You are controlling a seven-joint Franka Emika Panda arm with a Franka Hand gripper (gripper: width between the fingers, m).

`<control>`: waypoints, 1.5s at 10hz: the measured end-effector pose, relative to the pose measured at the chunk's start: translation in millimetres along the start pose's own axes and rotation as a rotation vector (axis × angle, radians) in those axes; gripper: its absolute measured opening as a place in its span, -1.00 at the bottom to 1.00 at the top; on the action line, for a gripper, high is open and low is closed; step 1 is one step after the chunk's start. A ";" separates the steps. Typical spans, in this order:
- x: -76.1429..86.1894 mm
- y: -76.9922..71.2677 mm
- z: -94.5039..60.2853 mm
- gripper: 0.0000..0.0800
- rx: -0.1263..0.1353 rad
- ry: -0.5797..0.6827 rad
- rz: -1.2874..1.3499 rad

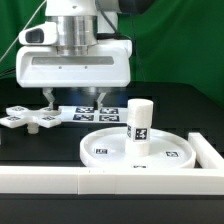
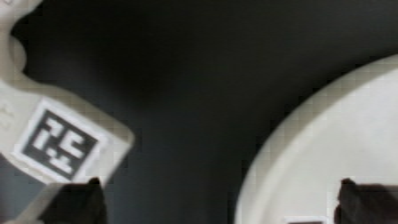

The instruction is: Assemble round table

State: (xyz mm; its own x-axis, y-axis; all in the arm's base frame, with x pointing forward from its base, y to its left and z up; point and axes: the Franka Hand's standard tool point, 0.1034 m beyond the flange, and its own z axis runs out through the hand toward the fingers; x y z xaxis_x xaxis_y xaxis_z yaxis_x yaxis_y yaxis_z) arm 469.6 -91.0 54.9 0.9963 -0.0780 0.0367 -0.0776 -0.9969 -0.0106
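Observation:
The large rimmed round disc [image 1: 150, 152] lies flat on the table at the exterior view's right. The short thick post [image 1: 139, 122] stands upright on it. The flat cross-shaped piece [image 1: 24, 118] lies at the exterior view's left. My gripper [image 1: 72, 98] hangs low over the table between the cross piece and the disc, open and empty. In the wrist view the gripper [image 2: 222, 198] shows two dark fingertips [image 2: 80, 196] wide apart, over dark table, with the disc's rim [image 2: 329, 140] under one side and a tagged white piece [image 2: 54, 138], apparently the cross piece, beside the other.
The marker board [image 1: 88, 112] lies on the table behind the disc, farther back than the gripper. A long white border wall [image 1: 100, 180] runs along the front and turns up the exterior view's right side [image 1: 207, 150]. A green backdrop stands behind.

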 end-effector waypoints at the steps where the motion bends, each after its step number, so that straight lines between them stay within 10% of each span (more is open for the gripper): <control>1: -4.8 17.7 -0.9 0.62 -0.022 0.019 0.007; 4: -10.3 54.1 -2.8 0.62 -0.040 0.033 -0.022; 7: -10.4 52.0 -1.7 0.62 -0.041 0.034 -0.034; 11: -25.3 86.8 1.0 0.62 -0.047 0.020 -0.150; 15: -30.1 79.3 8.1 0.62 -0.050 0.013 -0.157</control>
State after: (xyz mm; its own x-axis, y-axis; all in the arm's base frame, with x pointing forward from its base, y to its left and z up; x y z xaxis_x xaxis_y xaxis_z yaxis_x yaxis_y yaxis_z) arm 433.8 -167.7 44.8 0.9957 0.0792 0.0473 0.0770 -0.9960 0.0457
